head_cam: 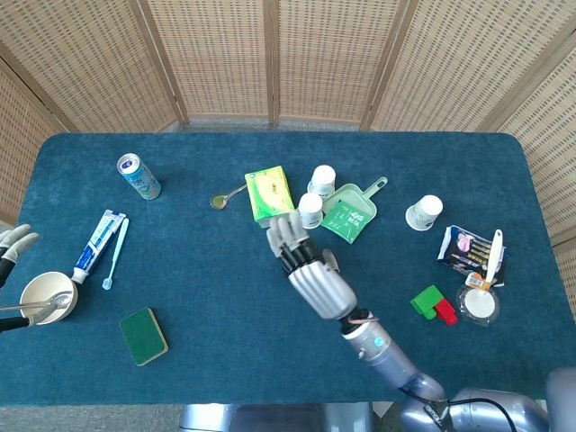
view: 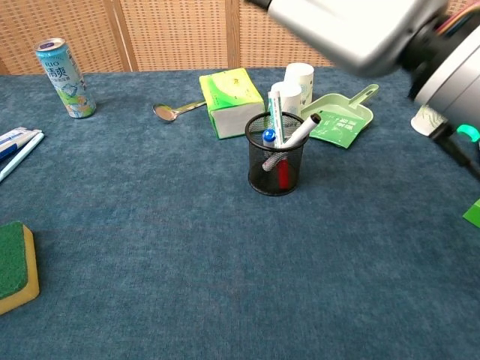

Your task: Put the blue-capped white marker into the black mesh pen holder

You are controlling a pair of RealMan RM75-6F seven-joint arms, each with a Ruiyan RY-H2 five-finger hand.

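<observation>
Standing inside the black mesh pen holder [view: 276,163], the blue-capped white marker [view: 268,139] leans with its cap up among other pens. The right hand [head_cam: 306,268] hangs above the holder with its fingers stretched out and apart, gripping nothing; in the head view it hides the holder beneath it. Just beyond its fingertips lie a green tissue box [head_cam: 268,193] and a white cup [head_cam: 310,210]. The left hand [head_cam: 13,245] shows only at the table's [head_cam: 207,297] far left edge, and whether its fingers are apart or together cannot be told.
</observation>
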